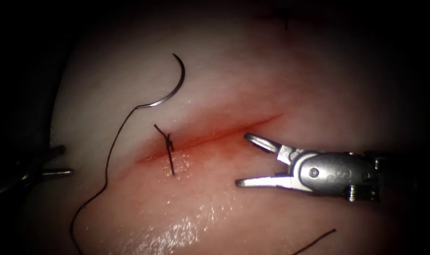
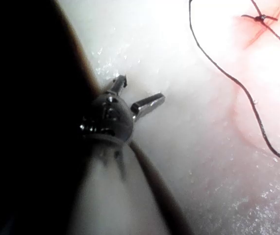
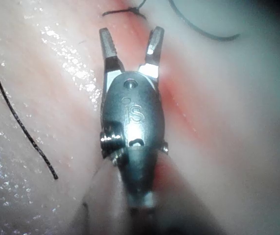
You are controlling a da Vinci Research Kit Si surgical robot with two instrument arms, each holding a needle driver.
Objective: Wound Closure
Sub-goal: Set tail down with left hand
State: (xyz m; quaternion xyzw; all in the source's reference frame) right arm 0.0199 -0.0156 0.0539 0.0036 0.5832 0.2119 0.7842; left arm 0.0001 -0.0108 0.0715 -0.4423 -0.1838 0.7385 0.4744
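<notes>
Both tools empty, jaws spread: right tool [image 1: 257,160] just right of the knot [image 1: 168,141] on the cut [image 1: 215,134]; needle [image 1: 170,87] lies free on tissue [image 1: 318,85] left of the cut, nearer left tool [image 1: 59,163], thread [image 1: 108,160] trailing toward the tissue's near edge.

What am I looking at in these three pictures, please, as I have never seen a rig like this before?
This is a surgical practice robot closing a cut in pork belly, the tissue. The endoscope view looks down on the wound; the other two views ride on each arm's wrist.

The right tool reaches in with jaws open, holding nothing. The left tool, at the tissue's left edge, is also open and empty.

The curved needle lies free on the tissue, left of the cut, not stuck in. Its thread trails down the tissue. One knotted stitch already crosses the cut, amid some red fluid.
</notes>
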